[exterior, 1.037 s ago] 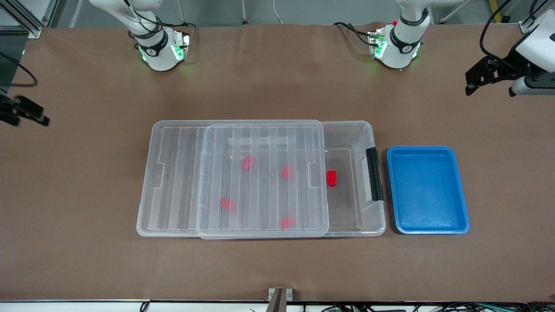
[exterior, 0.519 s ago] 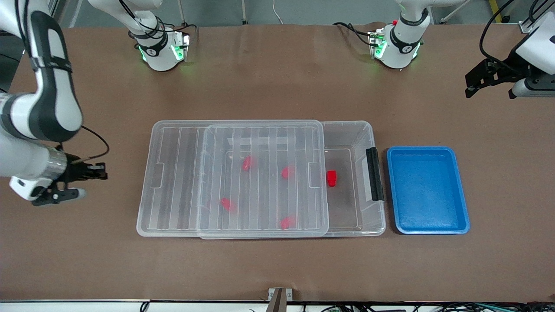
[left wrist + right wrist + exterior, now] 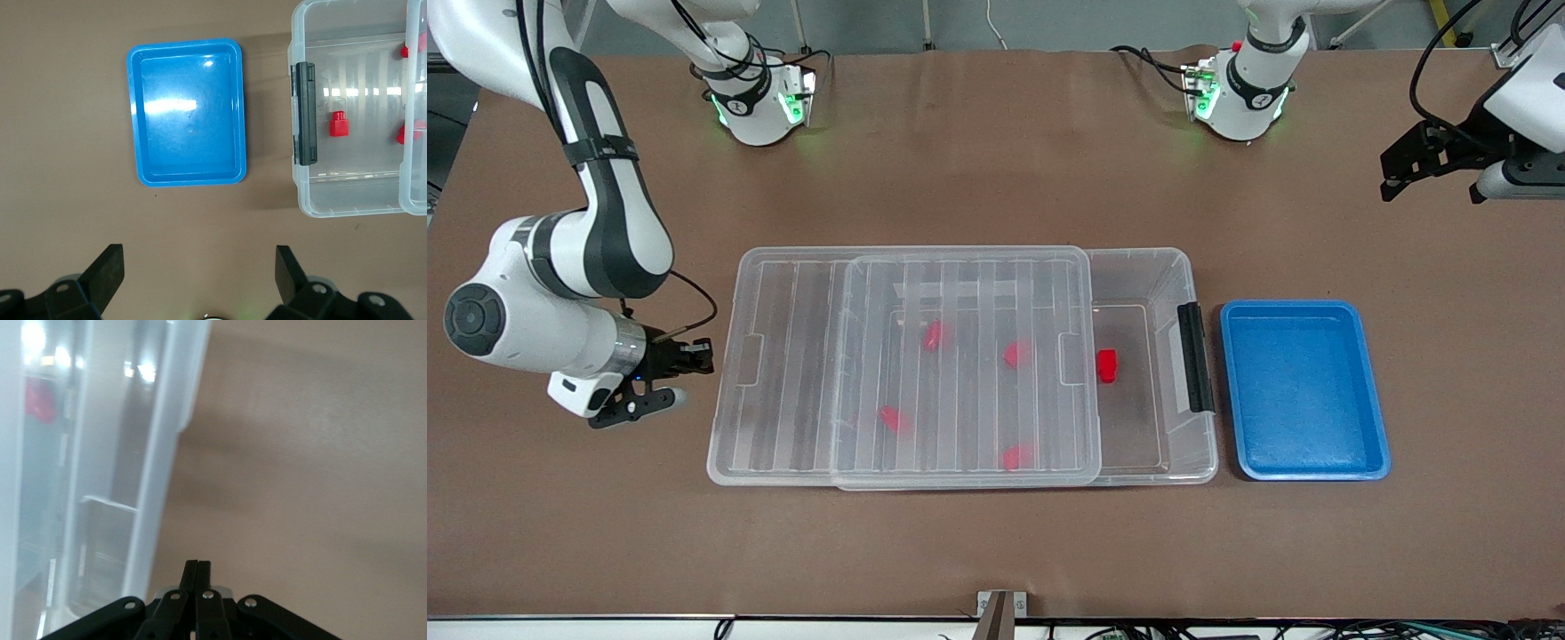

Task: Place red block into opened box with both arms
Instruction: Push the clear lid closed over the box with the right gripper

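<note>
The opened box (image 3: pixel 1181 267) is a clear bin, its ribbed lid (image 3: pixel 783 373) slid toward the right arm's end so the black latch (image 3: pixel 1195 356) end is uncovered. One red block (image 3: pixel 1107 365) lies in that uncovered part. Several more red blocks show blurred under the lid. My right gripper (image 3: pixel 698 356) is shut on nothing, low beside the lid's short end. In the right wrist view the right gripper (image 3: pixel 198 564) points along the lid's edge (image 3: pixel 167 453). My left gripper (image 3: pixel 1405 173) hangs open over the table's left-arm end. Its view shows the left gripper (image 3: pixel 199 252), the box (image 3: pixel 353 200) and the red block (image 3: pixel 339 124).
A blue tray (image 3: pixel 1303 388) sits beside the box's latch end, toward the left arm's end of the table; it holds nothing. In the left wrist view the blue tray (image 3: pixel 187 113) lies next to the latch (image 3: pixel 306 113). Brown table surface surrounds both.
The right arm has swung in from the table's edge to the lid's short end, and its fingers have closed. The left arm, box, lid and blocks have not moved.
</note>
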Available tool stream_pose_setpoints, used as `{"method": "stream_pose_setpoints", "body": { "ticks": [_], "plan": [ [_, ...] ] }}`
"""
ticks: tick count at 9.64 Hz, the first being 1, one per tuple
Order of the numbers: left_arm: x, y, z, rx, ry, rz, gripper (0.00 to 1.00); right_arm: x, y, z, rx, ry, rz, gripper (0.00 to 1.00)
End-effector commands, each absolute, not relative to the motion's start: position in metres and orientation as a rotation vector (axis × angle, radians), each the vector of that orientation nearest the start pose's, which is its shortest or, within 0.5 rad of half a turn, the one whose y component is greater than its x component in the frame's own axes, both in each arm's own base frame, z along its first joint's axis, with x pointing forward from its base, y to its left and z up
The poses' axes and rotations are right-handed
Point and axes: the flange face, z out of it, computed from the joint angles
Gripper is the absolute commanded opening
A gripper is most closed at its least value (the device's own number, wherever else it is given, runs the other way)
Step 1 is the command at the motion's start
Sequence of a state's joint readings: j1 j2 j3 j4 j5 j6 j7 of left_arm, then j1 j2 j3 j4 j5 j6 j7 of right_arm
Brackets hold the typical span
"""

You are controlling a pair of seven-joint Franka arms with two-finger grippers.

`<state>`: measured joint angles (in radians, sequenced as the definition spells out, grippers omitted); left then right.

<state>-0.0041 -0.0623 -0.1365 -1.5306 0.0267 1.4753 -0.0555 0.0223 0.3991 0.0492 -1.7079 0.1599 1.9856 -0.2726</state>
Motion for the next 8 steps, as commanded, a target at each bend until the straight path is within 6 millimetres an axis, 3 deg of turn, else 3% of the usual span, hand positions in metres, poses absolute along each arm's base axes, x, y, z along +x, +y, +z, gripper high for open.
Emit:
{"method": "stream_pose_setpoints", "body": {
  "ticks": [1, 8],
  "plan": [
    [0.525, -0.075, 0.652, -3.116, 0.146, 0.024, 1.00, 0.637, 0.075, 0.349, -2.886, -0.405, 0.150, 0.00],
    [0.526, -0.072, 0.654, -3.118, 0.144, 0.022, 1.00, 0.632, 0.167, 0.344, -2.851, -0.340, 0.129, 0.00]
  ]
}}
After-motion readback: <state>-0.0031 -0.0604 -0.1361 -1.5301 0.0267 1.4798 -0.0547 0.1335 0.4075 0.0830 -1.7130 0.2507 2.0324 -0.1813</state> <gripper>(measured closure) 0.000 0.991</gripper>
